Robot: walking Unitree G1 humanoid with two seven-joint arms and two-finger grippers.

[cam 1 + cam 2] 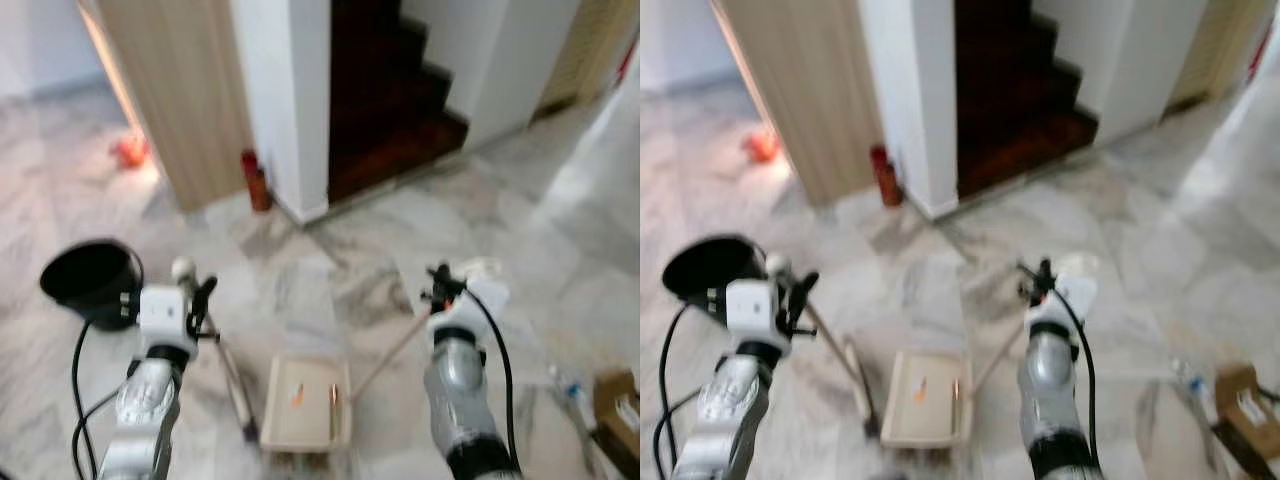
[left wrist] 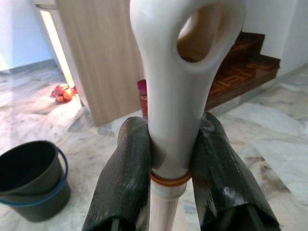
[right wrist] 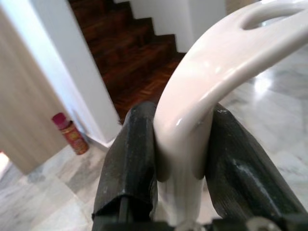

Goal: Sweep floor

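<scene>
The left gripper (image 2: 169, 166) clamps the white top of the broom handle (image 2: 173, 91), whose brush end rests on the marble floor (image 1: 300, 270) just left of the cream dustpan (image 1: 305, 402), while the right gripper (image 3: 185, 159) grips the dustpan handle (image 3: 202, 86), the pan lying near, between both arms.

The right gripper (image 3: 179, 159) jaws are clamping a white curved handle (image 3: 202, 91). A red spray can (image 3: 71, 132) is standing on the marble floor (image 3: 43, 202) near dark wooden stairs (image 3: 130, 53).
</scene>
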